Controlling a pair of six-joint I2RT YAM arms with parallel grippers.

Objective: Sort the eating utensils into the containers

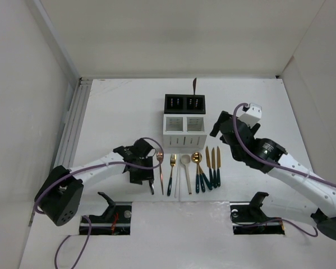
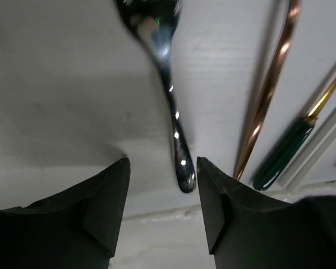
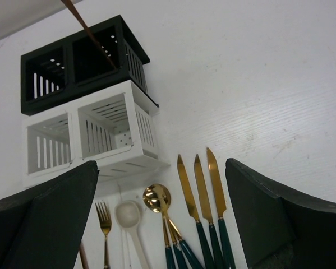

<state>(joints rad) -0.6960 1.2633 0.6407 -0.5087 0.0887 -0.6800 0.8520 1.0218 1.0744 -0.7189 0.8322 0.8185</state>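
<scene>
Top external: one copper utensil (image 1: 194,87) stands in black caddy (image 1: 184,103), just behind white caddy (image 1: 184,131). Row of utensils (image 1: 190,168) in front of white caddy, unsorted. Left gripper (image 2: 162,168), jaws apart, straddles silver spoon (image 2: 173,117) handle. Right gripper (image 3: 161,168) spread wide, empty.

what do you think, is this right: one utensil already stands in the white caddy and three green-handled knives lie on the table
Not quite. The standing utensil is in the black caddy, not the white caddy, whose compartments look empty in the right wrist view. Three green-handled knives do lie on the table.
</scene>
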